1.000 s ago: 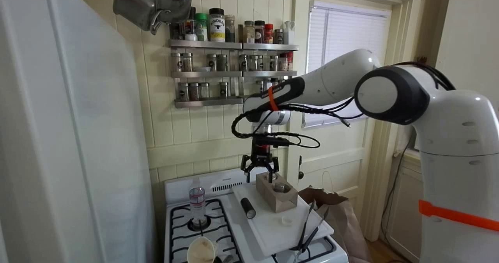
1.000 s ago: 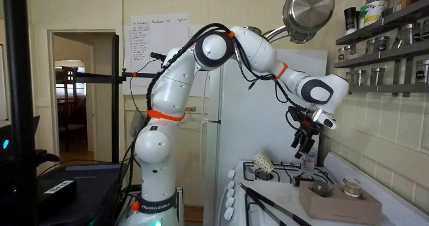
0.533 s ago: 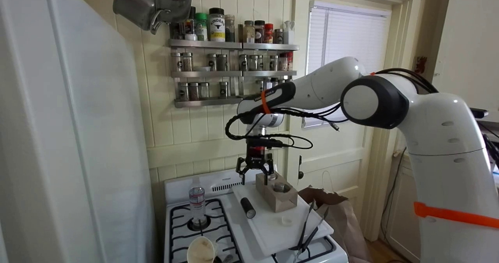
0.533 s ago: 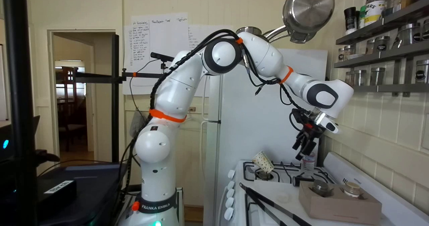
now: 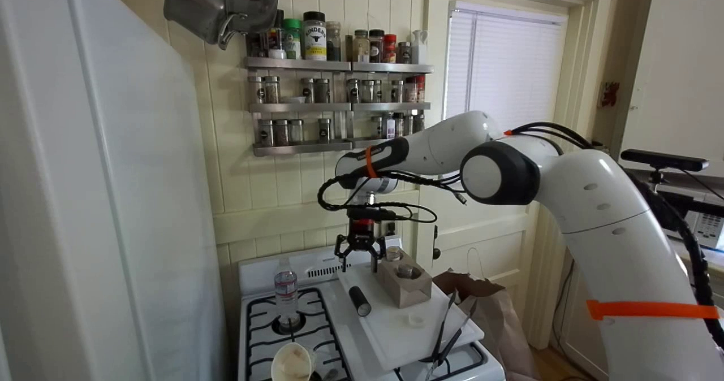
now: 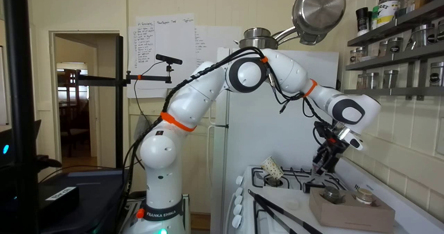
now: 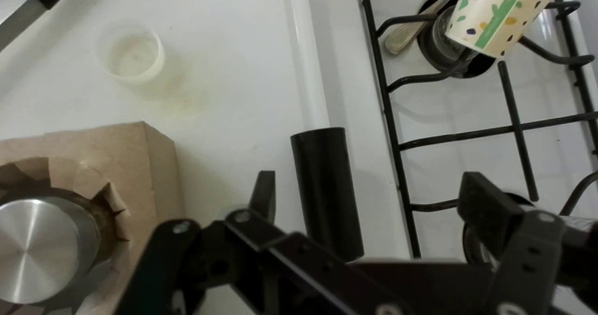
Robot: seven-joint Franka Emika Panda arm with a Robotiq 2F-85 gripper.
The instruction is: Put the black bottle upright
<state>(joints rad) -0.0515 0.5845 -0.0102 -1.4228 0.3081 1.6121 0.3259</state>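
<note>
The black bottle (image 5: 360, 301) lies on its side on the white board (image 5: 390, 341), near the board's edge beside the burner grate. It also shows in the wrist view (image 7: 327, 189), where one end is close to the gripper's dark linkage, and partly behind the box in an exterior view (image 6: 308, 187). My gripper (image 5: 359, 268) is open and empty, above and behind the bottle. In the wrist view the open fingers (image 7: 366, 184) stand on either side of the bottle, nearer on its left side. They do not touch it.
A cardboard box (image 5: 404, 290) with jars stands beside the bottle on the board. A clear plastic bottle (image 5: 287, 293) and a tilted patterned cup (image 6: 272, 167) are on the burners. Tongs (image 6: 277, 209) and a small white cap (image 7: 133, 55) lie on the board.
The arm has reached further out toward the back wall and lowered. The gripper has come down and away from the box, toward the bottle's side. The bottle has not moved.
</note>
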